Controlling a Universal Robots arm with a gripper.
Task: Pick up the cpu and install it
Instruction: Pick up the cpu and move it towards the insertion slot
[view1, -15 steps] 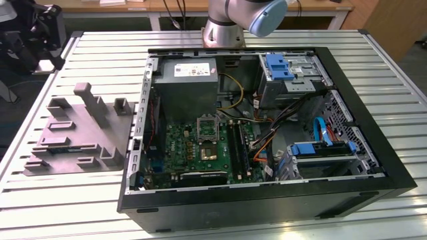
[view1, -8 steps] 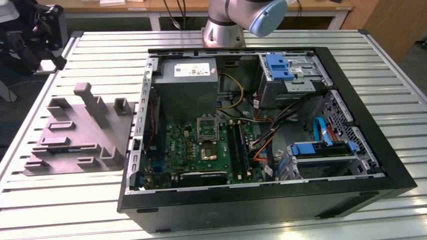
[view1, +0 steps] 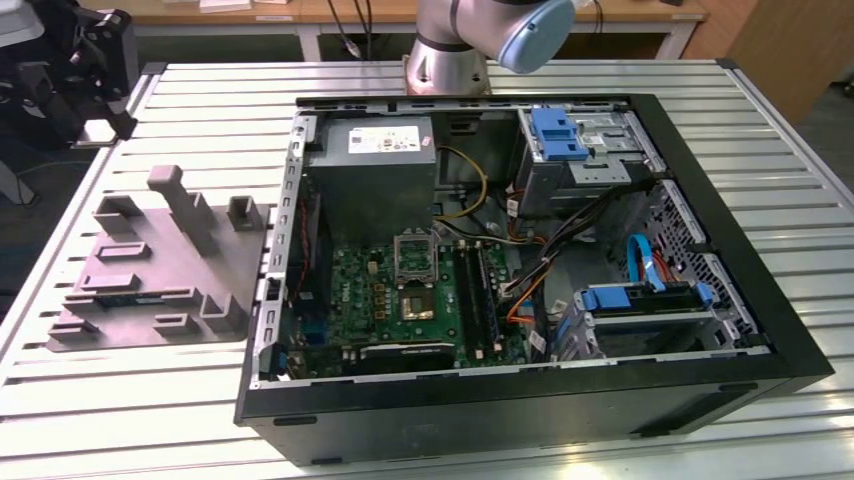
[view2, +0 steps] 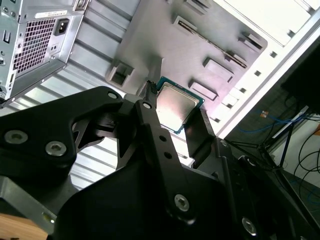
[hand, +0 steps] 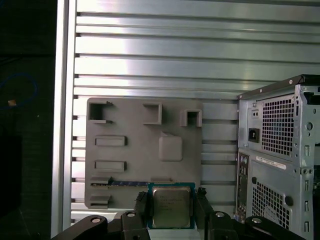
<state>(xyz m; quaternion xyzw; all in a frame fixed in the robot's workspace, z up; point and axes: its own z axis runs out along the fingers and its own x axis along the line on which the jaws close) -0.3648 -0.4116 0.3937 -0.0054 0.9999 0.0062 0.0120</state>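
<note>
Slatted aluminium table (view1: 120, 400) carries an open computer case (view1: 534, 415) and, beside it, a grey fixture plate (hand: 135, 165). At one edge of that plate the gripper (hand: 171, 209) has its fingers clamped on the cpu (hand: 171, 202), whose silvery top faces the first wrist view.

The arm (view1: 438, 55) is seen as a silver-grey housing, closed by a pale blue cap (view1: 535, 34). The hand (view2: 175, 110) is formed of matte black angular links, fastened with round silver screws (view2: 181, 202).
</note>
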